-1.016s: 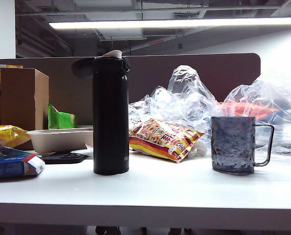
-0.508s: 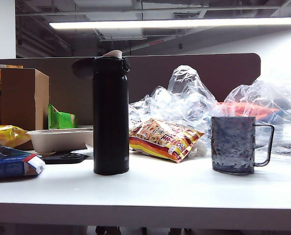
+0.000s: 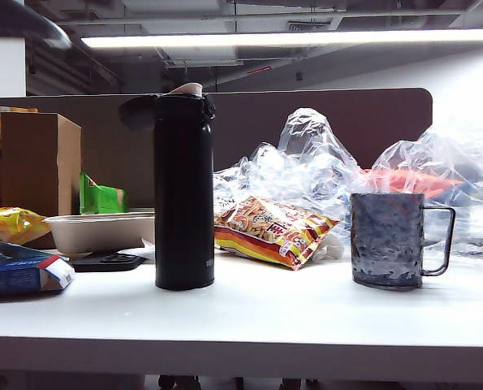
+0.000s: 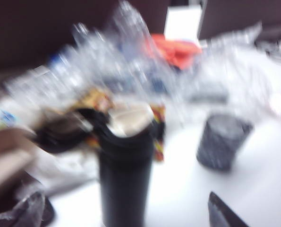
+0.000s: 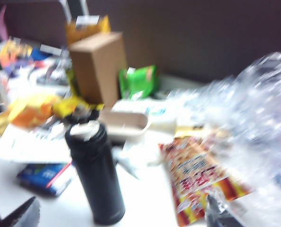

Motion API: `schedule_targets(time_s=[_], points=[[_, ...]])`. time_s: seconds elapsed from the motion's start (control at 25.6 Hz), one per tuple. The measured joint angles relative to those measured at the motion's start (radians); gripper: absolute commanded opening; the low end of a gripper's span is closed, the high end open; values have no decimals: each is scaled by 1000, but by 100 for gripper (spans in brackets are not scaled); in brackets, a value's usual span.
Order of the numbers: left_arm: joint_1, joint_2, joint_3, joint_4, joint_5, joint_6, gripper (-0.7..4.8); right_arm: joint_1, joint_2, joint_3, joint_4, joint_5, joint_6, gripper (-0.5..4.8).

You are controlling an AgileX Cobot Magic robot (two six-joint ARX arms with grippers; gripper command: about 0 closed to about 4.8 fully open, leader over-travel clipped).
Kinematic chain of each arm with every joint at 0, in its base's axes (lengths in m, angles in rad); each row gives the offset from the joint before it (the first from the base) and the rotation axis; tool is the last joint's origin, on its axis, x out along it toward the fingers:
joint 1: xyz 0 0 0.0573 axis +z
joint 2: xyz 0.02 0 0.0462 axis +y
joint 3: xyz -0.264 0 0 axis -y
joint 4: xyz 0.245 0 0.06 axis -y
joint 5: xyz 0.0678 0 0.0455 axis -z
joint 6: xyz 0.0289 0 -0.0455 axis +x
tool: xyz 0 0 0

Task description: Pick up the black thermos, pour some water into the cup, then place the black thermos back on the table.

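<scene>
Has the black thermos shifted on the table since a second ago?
No. The black thermos stands upright in the same spot, its base still level with the black tray to its left and apart from the cup.

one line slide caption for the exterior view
Black thermos, lid flipped open, and cup upright and apart on the table, untouched.
</scene>
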Motion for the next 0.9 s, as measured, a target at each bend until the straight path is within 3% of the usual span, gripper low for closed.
schedule_targets(time_s=[0.2,0.35,0.9], points=[[-42,172,-2,-11,-37,34,479,108,114,0,26,24,-20,479],[-40,283,-2,23,-51,32,479,121,143,-1,49,46,-20,479],[-34,594,-2,367,-19,32,479,116,167,-1,43,64,-11,479]])
